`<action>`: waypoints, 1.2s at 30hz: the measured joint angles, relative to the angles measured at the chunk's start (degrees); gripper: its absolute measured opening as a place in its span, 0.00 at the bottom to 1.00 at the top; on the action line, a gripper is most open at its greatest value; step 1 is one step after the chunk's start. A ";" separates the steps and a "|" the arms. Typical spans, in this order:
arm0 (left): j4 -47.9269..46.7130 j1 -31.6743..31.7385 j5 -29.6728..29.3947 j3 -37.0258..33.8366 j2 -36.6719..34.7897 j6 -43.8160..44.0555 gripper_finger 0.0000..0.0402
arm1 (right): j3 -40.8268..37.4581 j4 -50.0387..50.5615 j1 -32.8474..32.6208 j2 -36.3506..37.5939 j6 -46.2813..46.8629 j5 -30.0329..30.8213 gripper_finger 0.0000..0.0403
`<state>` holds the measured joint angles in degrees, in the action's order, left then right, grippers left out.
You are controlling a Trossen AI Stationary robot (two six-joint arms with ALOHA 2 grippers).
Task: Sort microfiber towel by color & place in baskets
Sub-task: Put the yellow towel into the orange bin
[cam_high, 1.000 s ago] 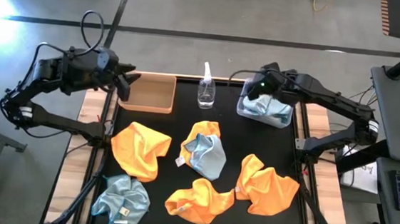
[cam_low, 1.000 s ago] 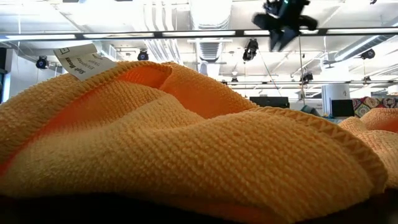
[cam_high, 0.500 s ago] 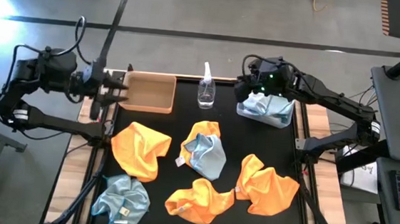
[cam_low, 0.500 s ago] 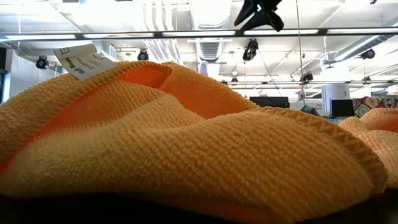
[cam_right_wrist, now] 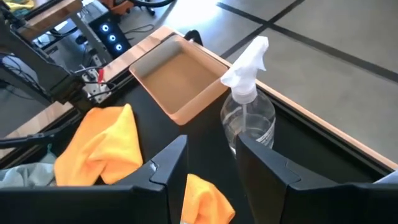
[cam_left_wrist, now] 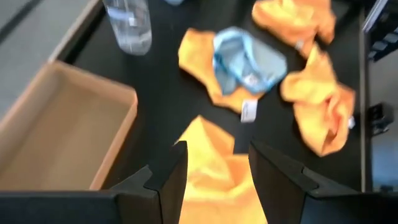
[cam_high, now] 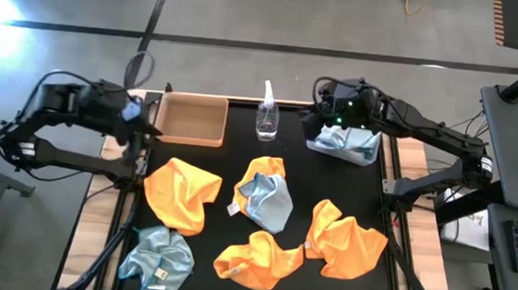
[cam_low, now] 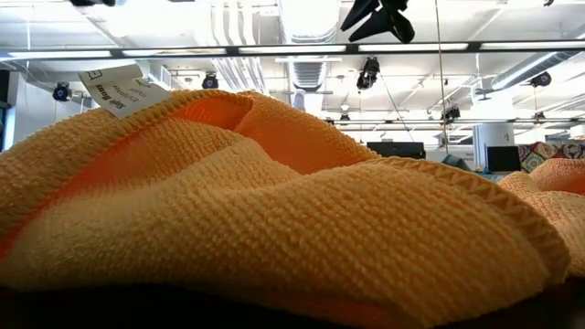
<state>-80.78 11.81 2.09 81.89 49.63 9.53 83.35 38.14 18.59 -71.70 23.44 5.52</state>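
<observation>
In the high view, orange towels lie crumpled on the black mat at the left (cam_high: pixel 181 193), the near middle (cam_high: pixel 259 259) and the right (cam_high: pixel 344 240). A fourth orange towel (cam_high: pixel 264 171) carries a pale blue towel (cam_high: pixel 267 203) on top. Another blue towel (cam_high: pixel 158 253) lies at the near left corner. One blue towel (cam_high: pixel 343 138) sits inside the grey-blue basket (cam_high: pixel 370 159). The tan basket (cam_high: pixel 189 121) stands at the far left. My left gripper (cam_high: pixel 146 125) (cam_left_wrist: pixel 217 171) hovers open beside the tan basket. My right gripper (cam_high: pixel 314 120) (cam_right_wrist: pixel 214 165) hangs open by the grey-blue basket's left edge.
A clear spray bottle (cam_high: pixel 267 116) (cam_right_wrist: pixel 249 112) stands upright between the two baskets at the far edge. In the low view an orange towel (cam_low: pixel 274 210) with a white tag fills the foreground, and the right gripper (cam_low: pixel 377 15) shows high above it.
My left gripper has come down and toward the near side by the tan basket's left edge and turned toward the towels. My right gripper has moved from above the grey-blue basket toward the spray bottle and risen. No towel has moved.
</observation>
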 joint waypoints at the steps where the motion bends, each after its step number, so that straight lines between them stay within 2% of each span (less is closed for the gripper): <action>1: -0.10 0.00 0.00 -1.65 -0.11 0.03 0.39 | 0.00 0.45 0.00 0.00 0.04 0.00 0.32; 9: 0.47 0.00 0.02 -17.89 -3.04 3.75 0.39 | 0.00 3.03 0.02 0.00 -0.09 0.02 0.32; 14: 8.21 0.00 0.76 -27.63 -6.11 9.11 0.39 | 0.00 5.75 0.02 0.00 -1.32 0.02 0.32; 21: 19.09 0.00 1.91 -37.81 -7.31 15.24 0.39 | 0.00 12.03 0.04 0.02 -1.62 0.02 0.32; 27: 20.66 0.00 1.90 -43.99 -5.53 22.83 0.39 | 0.00 16.14 0.04 0.02 -3.90 0.02 0.32; 32: 23.16 0.00 1.91 -46.27 -4.01 30.93 0.39 | 0.00 16.23 0.04 0.02 -5.08 0.03 0.32; 36: 26.38 -0.15 0.74 -46.14 -3.73 25.07 0.39 | 0.00 16.23 0.04 0.00 -7.99 0.04 0.32</action>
<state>-54.40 11.66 2.83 35.74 45.90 34.60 83.35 54.37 18.63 -71.70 15.45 5.56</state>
